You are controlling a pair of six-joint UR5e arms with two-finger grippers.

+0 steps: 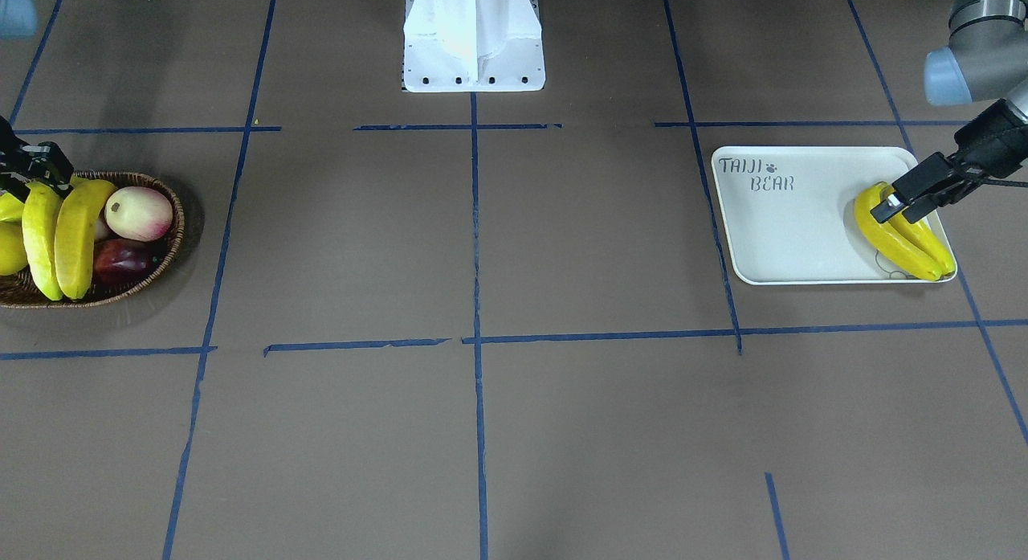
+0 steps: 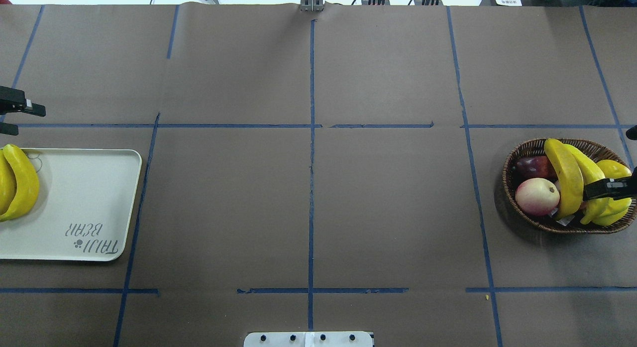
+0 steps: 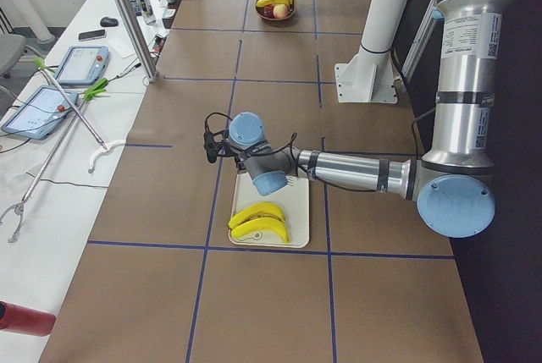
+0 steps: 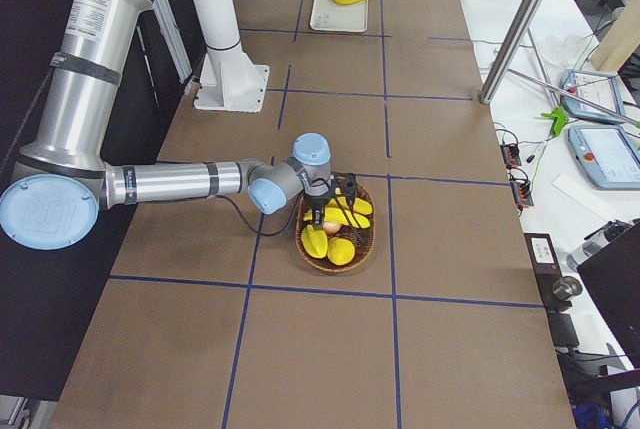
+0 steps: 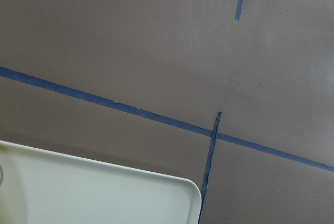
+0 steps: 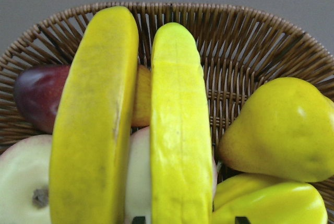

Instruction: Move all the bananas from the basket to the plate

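Observation:
Two yellow bananas lie side by side on the off-white plate, at its end away from the table's middle. My left gripper is open and empty, raised above the plate. Two more bananas lean across the other fruit in the wicker basket. My right gripper is open, low over the basket, its tips on either side of the right-hand banana. The other banana is just left of it.
The basket also holds a pink-white peach, a dark red fruit, a yellow pear and a starfruit. The robot's white base stands between basket and plate. Blue tape lines cross the brown table.

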